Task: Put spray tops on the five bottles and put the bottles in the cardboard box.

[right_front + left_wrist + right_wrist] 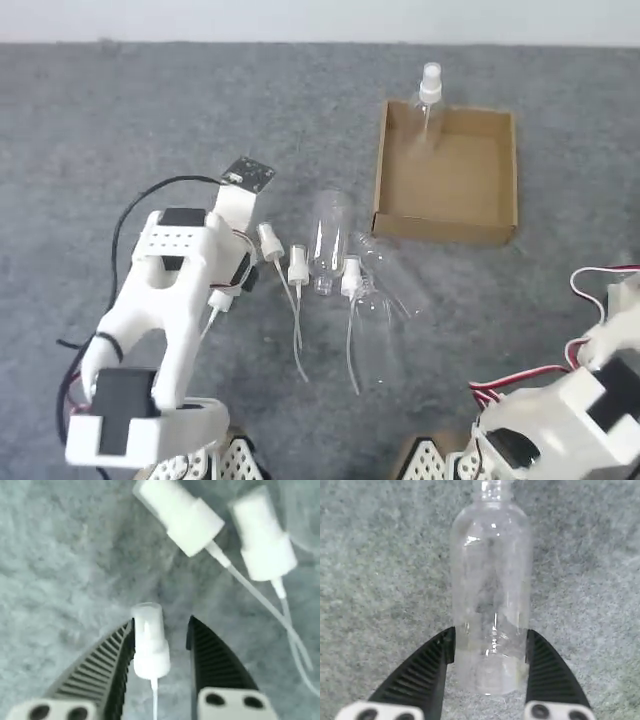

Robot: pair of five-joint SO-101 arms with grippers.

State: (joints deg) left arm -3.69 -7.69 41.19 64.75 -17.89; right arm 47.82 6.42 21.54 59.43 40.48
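My left gripper (pixel 162 624) is open low over the grey carpet, with a white spray top (pixel 149 640) between its fingers, resting against one of them and apart from the other. In the high view this gripper (pixel 232 290) sits left of three more spray tops (pixel 270 240) (pixel 298 266) (pixel 350 277) with long dip tubes. Clear bottles lie beside them: one (pixel 330 235) without a top and two (pixel 400 285) (pixel 370 335) to its right. My right gripper (pixel 490 635) is part open around the base of a clear, topless bottle (pixel 490 580).
The cardboard box (pixel 445 225) stands at the back right, with one upright bottle wearing a spray top (pixel 430 100) at its far edge. The right arm's body (pixel 590 400) is folded at the bottom right corner. Cables trail beside the left arm (pixel 165 300).
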